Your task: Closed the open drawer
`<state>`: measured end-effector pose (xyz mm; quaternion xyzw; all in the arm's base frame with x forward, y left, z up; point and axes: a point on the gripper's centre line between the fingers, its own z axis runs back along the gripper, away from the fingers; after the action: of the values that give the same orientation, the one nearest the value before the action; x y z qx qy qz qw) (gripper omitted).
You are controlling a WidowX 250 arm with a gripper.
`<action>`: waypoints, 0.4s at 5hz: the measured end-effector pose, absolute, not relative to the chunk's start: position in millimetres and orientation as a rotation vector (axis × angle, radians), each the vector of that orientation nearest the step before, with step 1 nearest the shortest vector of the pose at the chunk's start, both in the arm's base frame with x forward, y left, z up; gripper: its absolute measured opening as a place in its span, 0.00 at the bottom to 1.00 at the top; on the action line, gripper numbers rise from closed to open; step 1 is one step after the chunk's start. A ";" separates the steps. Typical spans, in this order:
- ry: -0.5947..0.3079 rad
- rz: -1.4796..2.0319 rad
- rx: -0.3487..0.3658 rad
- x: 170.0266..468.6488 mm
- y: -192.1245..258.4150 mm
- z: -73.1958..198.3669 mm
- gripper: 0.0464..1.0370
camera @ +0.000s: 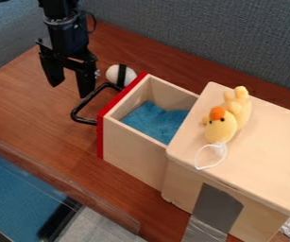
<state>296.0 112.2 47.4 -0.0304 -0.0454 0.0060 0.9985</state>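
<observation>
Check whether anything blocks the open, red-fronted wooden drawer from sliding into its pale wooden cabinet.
Nothing visible does: the blue cloth lies inside the drawer, and the yellow plush duck lies atop the cabinet.

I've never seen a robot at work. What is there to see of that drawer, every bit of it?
The drawer is a box with pale, wood-like walls and a red front. A black, bar-shaped handle juts from that front. It stands open, upright, sticking out of the pale cabinet. Crumpled blue cloth lies inside. The black tool is right by the handle; whether they touch, I can't tell.
</observation>
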 end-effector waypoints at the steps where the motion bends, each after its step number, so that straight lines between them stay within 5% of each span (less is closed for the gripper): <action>1: -0.068 -0.002 -0.047 295.8 115.8 39.1 0.96; 2: -0.042 0.007 -0.043 297.6 118.9 33.3 0.96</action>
<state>297.6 118.9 33.3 -0.0217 -0.0208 0.0034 0.9995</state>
